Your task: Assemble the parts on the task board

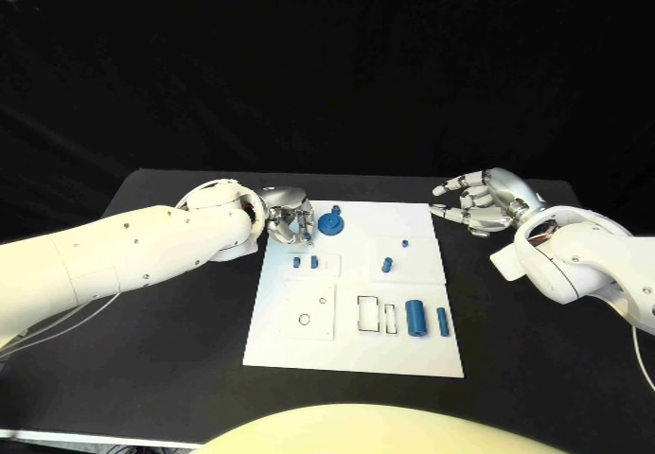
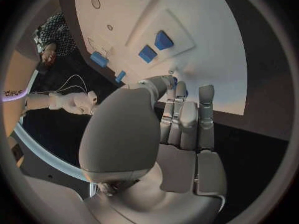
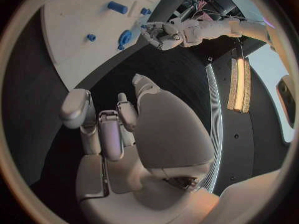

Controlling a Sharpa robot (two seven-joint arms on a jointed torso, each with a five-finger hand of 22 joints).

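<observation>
Your left hand (image 1: pixel 284 219) hovers at the board's (image 1: pixel 355 355) far left corner, fingers curled together, apparently holding a small blue part. A round blue part (image 1: pixel 332 223) stands upright just beside its fingertips, toward the right hand (image 1: pixel 481 203), which waits spread off the board.

Matt white task board (image 1: pixel 358 345); glossy blue plastic parts (image 1: pixel 416 319); matt black table (image 1: pixel 178 331).

Black surface (image 1: pixel 178 322), matte and dark to every edge. Directly on it, one white task board (image 1: pixel 358 352), a flat rectangular plate lying near the middle, long sides running away from the robot. Bare black strips left along both flanks of the plate and beyond its far edge.
</observation>
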